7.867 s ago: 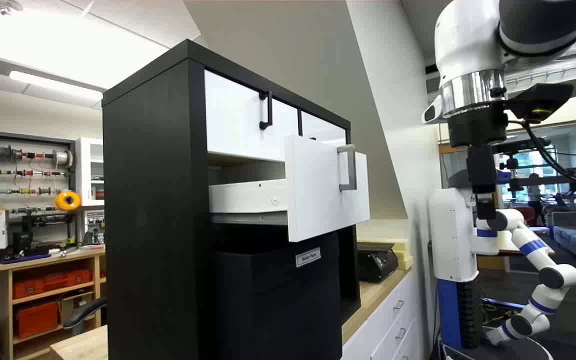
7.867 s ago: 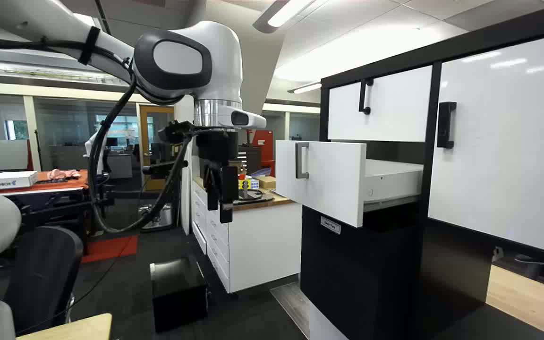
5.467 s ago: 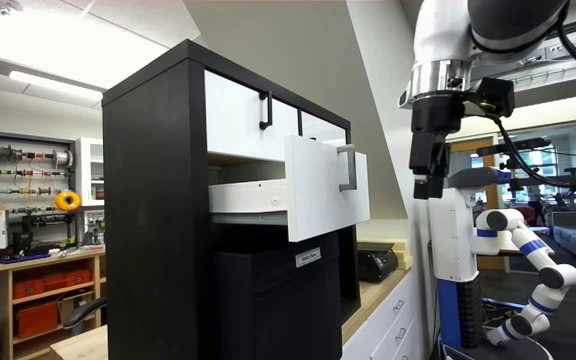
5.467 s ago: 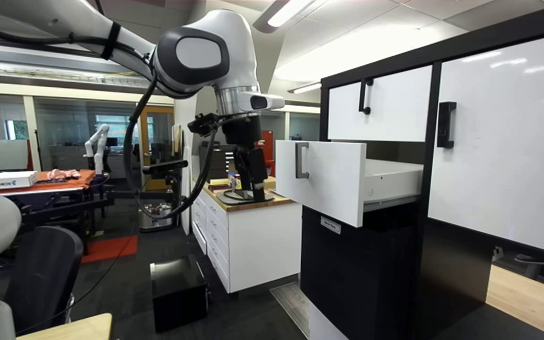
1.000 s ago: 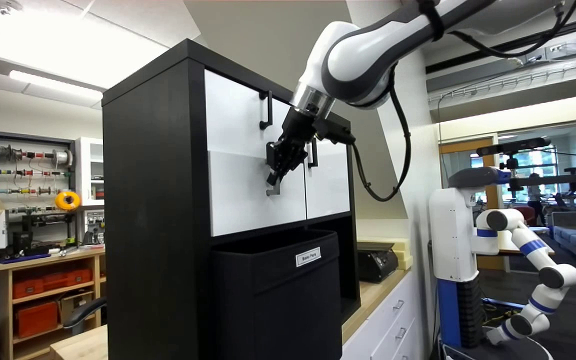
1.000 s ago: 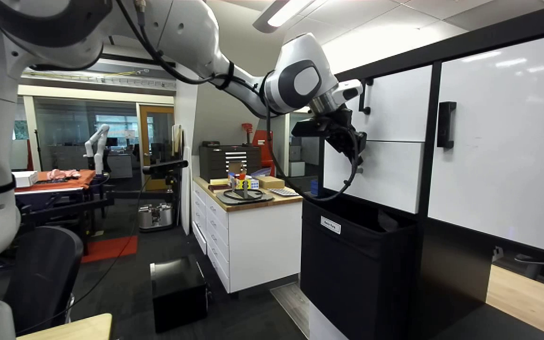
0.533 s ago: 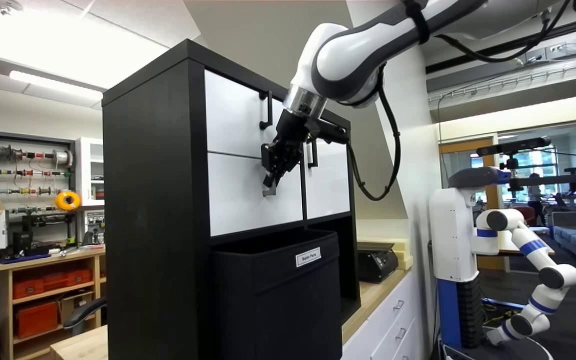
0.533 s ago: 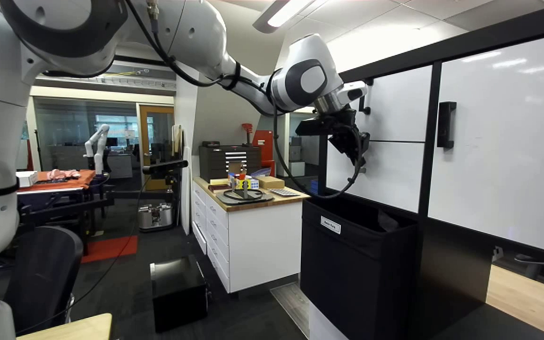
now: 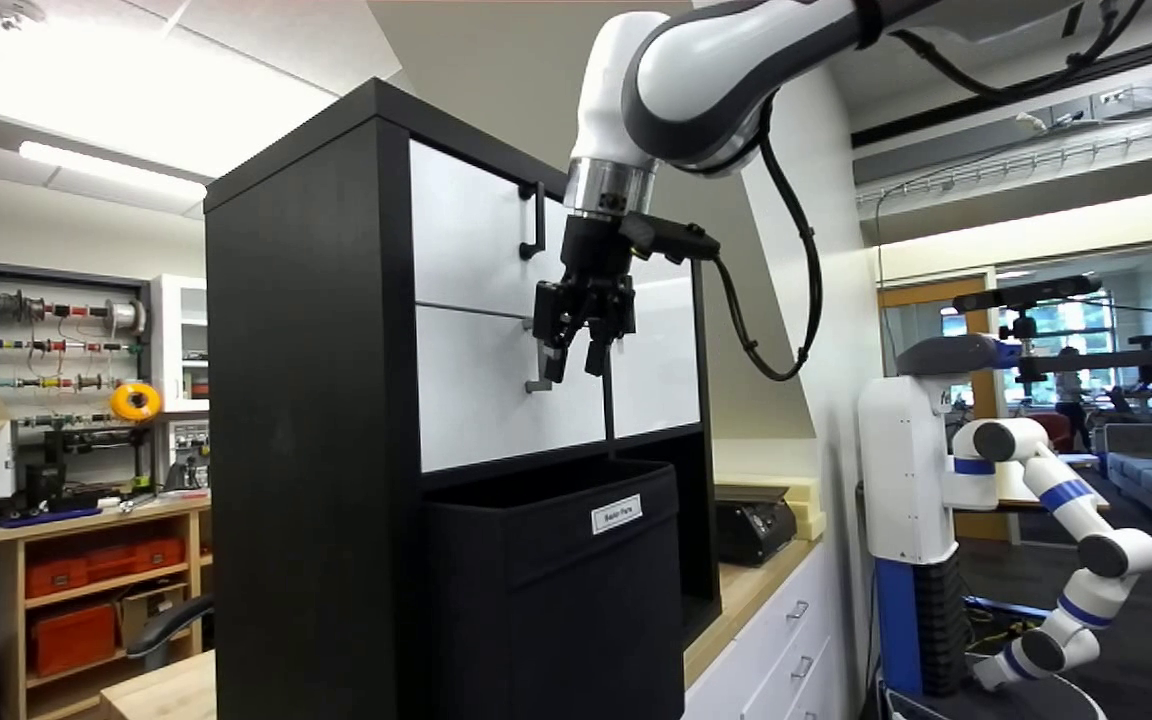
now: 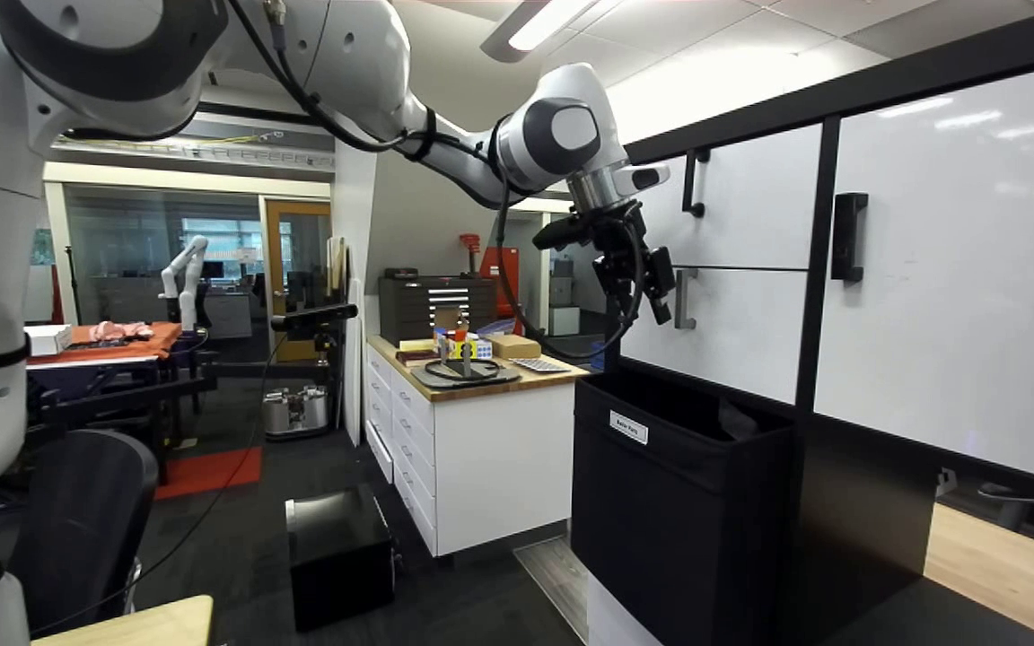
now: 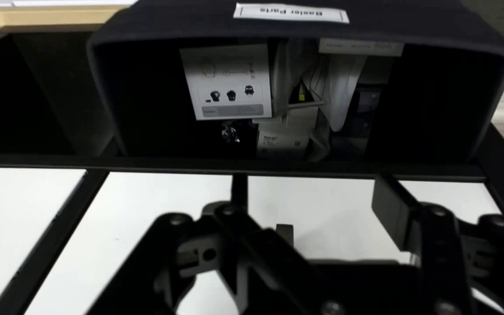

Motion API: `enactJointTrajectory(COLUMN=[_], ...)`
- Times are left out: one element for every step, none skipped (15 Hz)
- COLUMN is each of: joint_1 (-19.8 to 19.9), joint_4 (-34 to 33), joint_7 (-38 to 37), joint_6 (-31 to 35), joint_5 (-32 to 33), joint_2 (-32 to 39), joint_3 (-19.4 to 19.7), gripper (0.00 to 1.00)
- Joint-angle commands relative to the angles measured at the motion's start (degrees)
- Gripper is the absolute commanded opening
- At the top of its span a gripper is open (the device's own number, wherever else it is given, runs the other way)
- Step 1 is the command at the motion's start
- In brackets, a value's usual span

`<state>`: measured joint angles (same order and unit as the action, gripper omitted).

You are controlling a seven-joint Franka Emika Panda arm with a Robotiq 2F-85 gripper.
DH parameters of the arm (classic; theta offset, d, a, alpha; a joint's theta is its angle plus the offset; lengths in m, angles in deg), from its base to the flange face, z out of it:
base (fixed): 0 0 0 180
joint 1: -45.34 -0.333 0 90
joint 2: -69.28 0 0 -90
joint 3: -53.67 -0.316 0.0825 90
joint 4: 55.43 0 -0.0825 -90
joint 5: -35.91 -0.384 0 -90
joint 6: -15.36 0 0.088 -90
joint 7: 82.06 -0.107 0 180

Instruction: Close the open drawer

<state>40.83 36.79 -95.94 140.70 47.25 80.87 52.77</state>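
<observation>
The claw point(image 9: 577, 366) hangs just in front of the closed drawer point(image 9: 496, 388).

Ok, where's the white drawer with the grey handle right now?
In an exterior view, the white drawer is right of centre, closed, just above the black bin and below the white upper panel.

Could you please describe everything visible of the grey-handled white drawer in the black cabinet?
The grey-handled white drawer shows only its smooth, flat front; its inside is hidden. It looks fully shut, flush in the black cabinet, directly below another white drawer front and above the black Basler Parts bin. Its vertical, bracket-shaped handle looks metallic and sits near the top edge. I see no clear contact with the open tool.
</observation>
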Motion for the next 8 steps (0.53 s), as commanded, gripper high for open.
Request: enactJointTrajectory(joint_1=[-1.06, -1.00, -0.95, -0.84, -0.76, -0.81, -0.52, -0.52], joint_4=[1.58, 1.99, 2.08, 2.31, 2.49, 2.48, 0.28, 0.48], joint_7=[-2.60, -2.46, -2.14, -1.81, -1.59, -2.63, -0.86, -0.94], joint_6=[-8.39, -10.32, -12.64, -14.78, -16.79, -18.86, -15.86, -17.12], joint_5=[1.01, 0.42, -0.04, -0.71, -1.31, -1.30, -0.50, -0.53], joint_2=[-4.55, -5.36, -6.02, -6.54, -7.01, -7.21, -4.82, -5.16], joint_3=[-0.01, -0.21, -0.43, -0.65, -0.88, -0.98, -0.96, -1.08], gripper=[0.99, 1.00, 1.00, 1.00, 1.00, 1.00, 1.00, 1.00])
